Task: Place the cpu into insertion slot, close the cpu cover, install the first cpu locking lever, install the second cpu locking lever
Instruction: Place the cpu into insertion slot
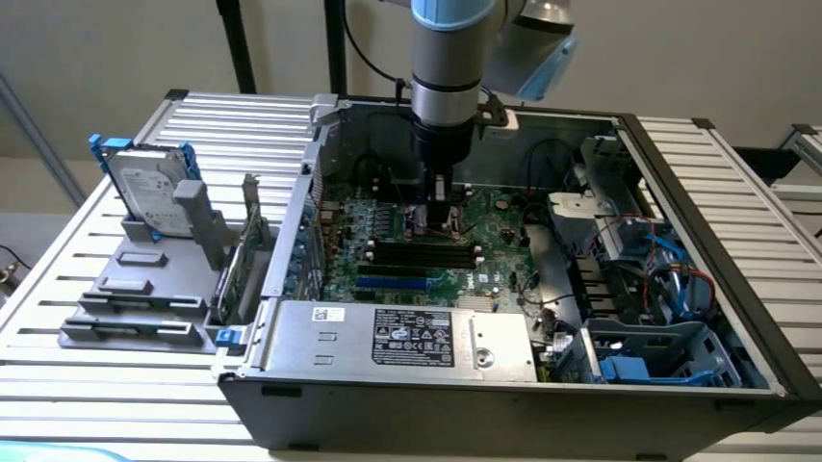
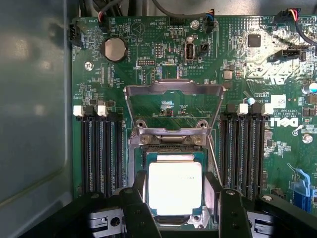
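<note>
The cpu (image 2: 174, 186), a silvery square chip, lies level inside the insertion slot (image 2: 171, 148), whose black and metal rim frames it on the green board. My gripper (image 2: 176, 191) stands open, with one dark finger (image 2: 136, 210) on each side of the chip, close to its edges. The cpu cover (image 2: 173, 90), a grey metal frame with a square window, is flipped up and back from the slot on its hinge. A thin wire lever (image 2: 213, 153) runs beside the slot. In the exterior view my gripper (image 1: 437, 219) reaches down onto the board in the open computer case and hides the slot.
Long black memory slots (image 2: 101, 153) flank the socket on both sides. A coin battery (image 2: 114, 48) sits beyond the cover. A grey power-supply box (image 1: 398, 337) fills the case's near edge, cables and drive bays (image 1: 642, 289) lie at the exterior view's right, and a hard drive (image 1: 148, 188) stands outside at its left.
</note>
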Tool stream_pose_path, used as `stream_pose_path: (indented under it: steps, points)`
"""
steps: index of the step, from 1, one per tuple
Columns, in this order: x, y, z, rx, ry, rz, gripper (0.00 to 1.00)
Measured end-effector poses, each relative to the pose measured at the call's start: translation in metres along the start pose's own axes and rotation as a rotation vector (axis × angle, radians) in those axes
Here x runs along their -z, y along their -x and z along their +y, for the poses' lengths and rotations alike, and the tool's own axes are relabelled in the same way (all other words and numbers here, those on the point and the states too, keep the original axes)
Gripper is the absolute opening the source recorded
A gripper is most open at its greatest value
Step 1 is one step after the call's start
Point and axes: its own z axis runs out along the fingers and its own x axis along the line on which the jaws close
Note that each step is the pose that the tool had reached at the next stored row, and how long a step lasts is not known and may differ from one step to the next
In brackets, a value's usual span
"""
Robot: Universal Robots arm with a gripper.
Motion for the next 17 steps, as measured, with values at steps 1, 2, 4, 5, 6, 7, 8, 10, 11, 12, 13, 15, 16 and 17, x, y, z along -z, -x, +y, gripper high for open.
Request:
stream_pose_path:
  steps: [1,2,4,5,6,7,8,10,11,12,13,15,16,17]
  points:
    - [-0.0004,0.0,-0.0001,0.0,-0.0001,-0.0001,0.55]
    - [-0.0009,0.0,-0.0001,0.0,0.0,-0.0001,0.55]
    - [-0.0018,-0.0001,-0.0002,0.0,-0.0004,-0.0001,0.55]
    - [-0.0023,-0.0001,-0.0003,0.0,-0.001,0.0,0.55]
    - [-0.0028,-0.0002,-0.0003,0.0,-0.0019,-0.0001,0.55]
    - [-0.0034,-0.0003,-0.0004,0.0,-0.0036,-0.0002,0.55]
    - [-0.004,-0.0003,-0.0005,-0.001,-0.0062,-0.0002,0.55]
    - [-0.0052,-0.0004,-0.0005,-0.002,-0.0118,-0.0004,0.55]
    - [-0.0058,-0.0004,-0.0006,-0.002,-0.0133,-0.0005,0.55]
    - [-0.0063,-0.0005,-0.0006,-0.002,-0.0144,-0.0006,0.55]
    - [-0.0067,-0.0006,-0.0006,-0.002,-0.0149,-0.0007,0.55]
    - [-0.0072,-0.001,-0.0005,-0.002,-0.0154,-0.0007,0.55]
    - [-0.0075,-0.0013,-0.0003,-0.002,-0.0153,-0.0006,0.55]
    - [-0.0077,-0.0015,-0.0002,-0.002,-0.0153,-0.0006,0.55]
